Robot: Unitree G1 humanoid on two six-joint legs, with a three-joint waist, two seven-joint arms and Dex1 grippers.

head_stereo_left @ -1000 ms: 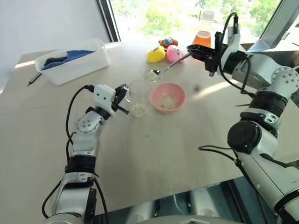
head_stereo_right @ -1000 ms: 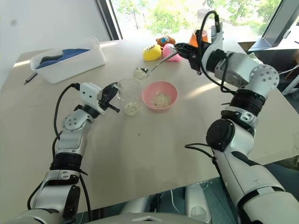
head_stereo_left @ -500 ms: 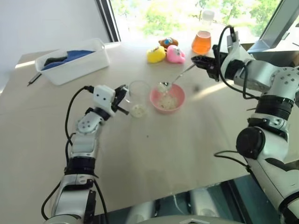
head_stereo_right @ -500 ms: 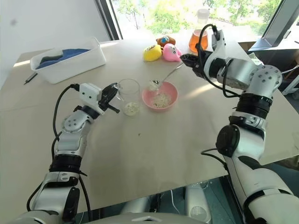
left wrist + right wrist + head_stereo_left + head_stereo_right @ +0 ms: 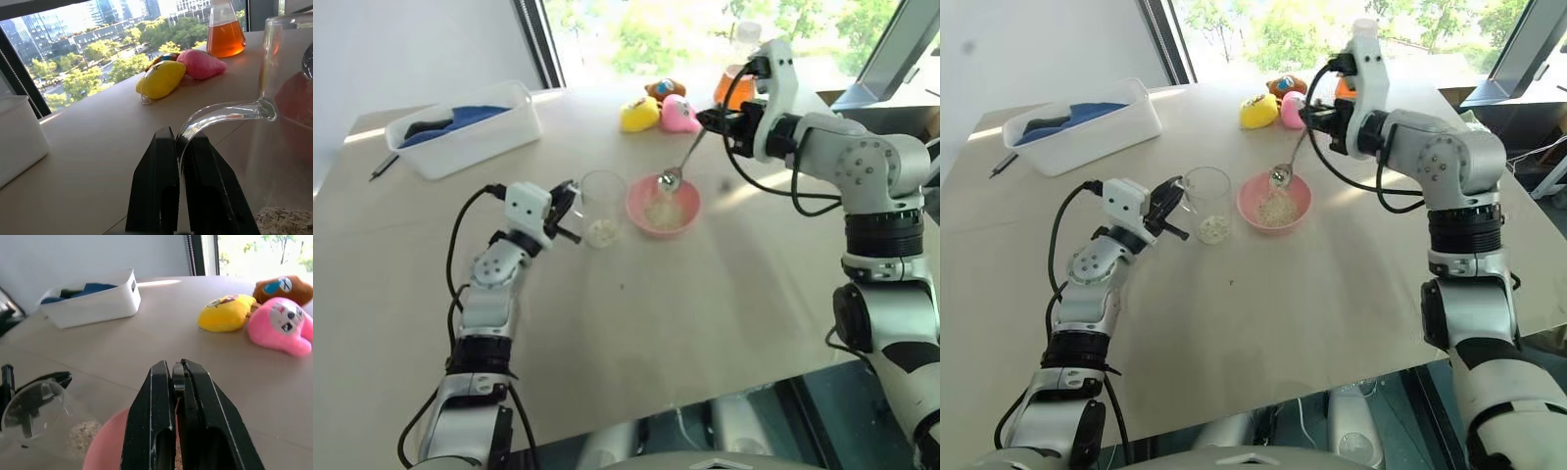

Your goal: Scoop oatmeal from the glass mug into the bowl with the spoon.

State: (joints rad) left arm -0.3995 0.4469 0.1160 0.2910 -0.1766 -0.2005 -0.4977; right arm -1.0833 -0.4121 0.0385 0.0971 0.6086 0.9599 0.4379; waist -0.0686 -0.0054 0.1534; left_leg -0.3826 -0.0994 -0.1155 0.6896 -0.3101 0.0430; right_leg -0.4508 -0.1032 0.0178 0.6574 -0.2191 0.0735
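While I watch from the head camera, my left gripper sits at the left of the group, jaws shut tight on the curved handle of the glass mug. From the left wrist camera I see both black fingers pinching that clear handle between them. Upright on the worktop, the mug stands to the right of those jaws, with a thin layer of oatmeal lying in its bottom.

Just beyond the mug, on the side away from the left jaws, is the pink bowl, close beside the glass; whether they touch I cannot tell. A small pale heap of flakes lies inside the bowl.

Over the bowl hangs the spoon, steeply tilted, head down at the bowl's far rim and handle rising up to my right gripper. Those jaws are closed on the top of the handle; the right wrist camera shows the metal sandwiched between the two fingers, with the bowl below them. Whether the spoon head still carries flakes I cannot tell.

Farther from both jaws: white tub with blue cloth behind the left gripper, yellow toy and pink toy behind the bowl, flask of orange liquid behind the right gripper.
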